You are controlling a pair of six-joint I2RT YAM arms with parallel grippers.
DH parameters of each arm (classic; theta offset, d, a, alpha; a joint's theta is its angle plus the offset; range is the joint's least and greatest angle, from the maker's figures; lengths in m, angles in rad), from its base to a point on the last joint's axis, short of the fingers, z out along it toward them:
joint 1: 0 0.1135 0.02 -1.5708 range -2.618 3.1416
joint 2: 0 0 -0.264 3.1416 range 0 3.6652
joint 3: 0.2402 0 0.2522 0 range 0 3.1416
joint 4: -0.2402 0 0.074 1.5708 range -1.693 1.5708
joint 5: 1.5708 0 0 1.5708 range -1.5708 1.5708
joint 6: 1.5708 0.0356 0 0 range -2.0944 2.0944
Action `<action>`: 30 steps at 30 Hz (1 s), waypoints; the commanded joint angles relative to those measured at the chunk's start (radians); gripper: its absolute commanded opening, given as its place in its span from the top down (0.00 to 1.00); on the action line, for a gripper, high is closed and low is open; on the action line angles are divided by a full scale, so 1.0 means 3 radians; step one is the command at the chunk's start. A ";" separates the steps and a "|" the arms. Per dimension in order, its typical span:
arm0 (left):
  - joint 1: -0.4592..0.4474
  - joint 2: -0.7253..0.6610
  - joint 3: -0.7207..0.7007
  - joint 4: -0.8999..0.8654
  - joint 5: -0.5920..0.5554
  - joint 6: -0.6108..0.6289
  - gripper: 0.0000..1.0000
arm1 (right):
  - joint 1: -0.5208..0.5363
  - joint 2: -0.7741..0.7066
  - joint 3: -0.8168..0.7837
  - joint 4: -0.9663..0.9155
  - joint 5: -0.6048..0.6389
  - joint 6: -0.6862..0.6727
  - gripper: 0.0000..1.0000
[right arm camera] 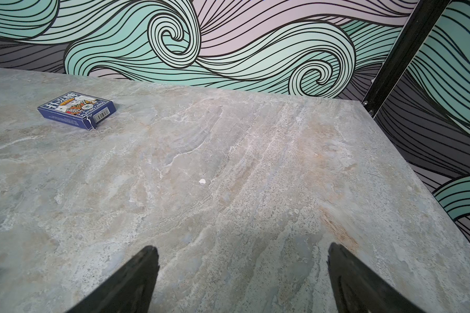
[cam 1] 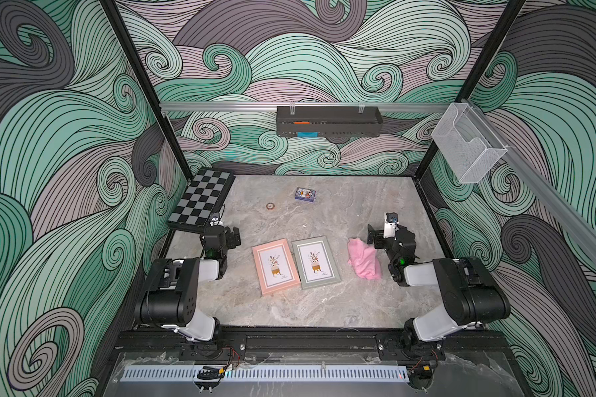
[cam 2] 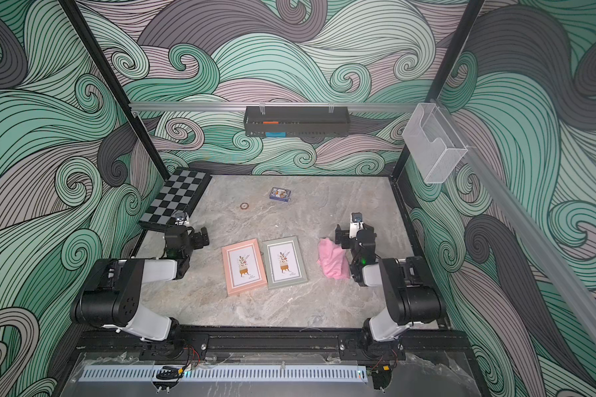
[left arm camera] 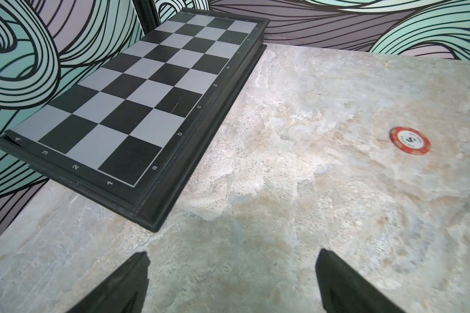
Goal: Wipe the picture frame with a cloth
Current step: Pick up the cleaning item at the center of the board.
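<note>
Two picture frames lie flat side by side mid-table in both top views, a pink one [cam 1: 275, 266] and a grey-green one [cam 1: 316, 263], each holding a plant print. The crumpled light-pink cloth [cam 1: 363, 258] lies just right of the grey-green frame. My right gripper [cam 1: 374, 235] hovers open beside the cloth's far end, not touching it. My left gripper [cam 1: 234, 236] stands open to the left of the pink frame. Only bare table shows between the fingertips of the left gripper [left arm camera: 232, 256] and the right gripper [right arm camera: 243, 249]. Frames and cloth are outside both wrist views.
A chessboard [cam 1: 200, 199] lies at the back left corner, close to the left arm. A poker chip [left arm camera: 410, 141] and a blue card box [right arm camera: 76, 109] lie on the far table. A black tray [cam 1: 327, 121] and a clear basket [cam 1: 467, 144] hang on the rails.
</note>
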 commanded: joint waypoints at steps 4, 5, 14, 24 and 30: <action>-0.0201 -0.0991 0.0213 -0.0797 -0.0891 -0.0191 0.01 | 0.0453 -0.0614 0.0131 -0.0512 0.0671 -0.0361 0.01; -0.0227 -0.1316 0.0392 -0.1468 -0.1004 -0.0641 0.02 | 0.0642 -0.0847 0.0228 -0.0759 0.0871 -0.0446 0.01; -0.0238 -0.2824 0.0578 -0.2592 0.0804 -0.2730 0.01 | 0.1240 -0.1895 0.1534 -0.3856 -0.0215 0.0485 0.01; -0.0860 -0.2094 0.1008 -0.3585 0.2159 -0.2148 0.03 | 0.1656 -0.1383 0.1822 -0.5473 0.0277 0.1122 0.17; -0.1853 -0.1661 0.1117 -0.3811 0.1096 -0.2066 0.03 | 0.1641 -0.0804 0.1751 -0.5480 0.0534 0.1145 0.14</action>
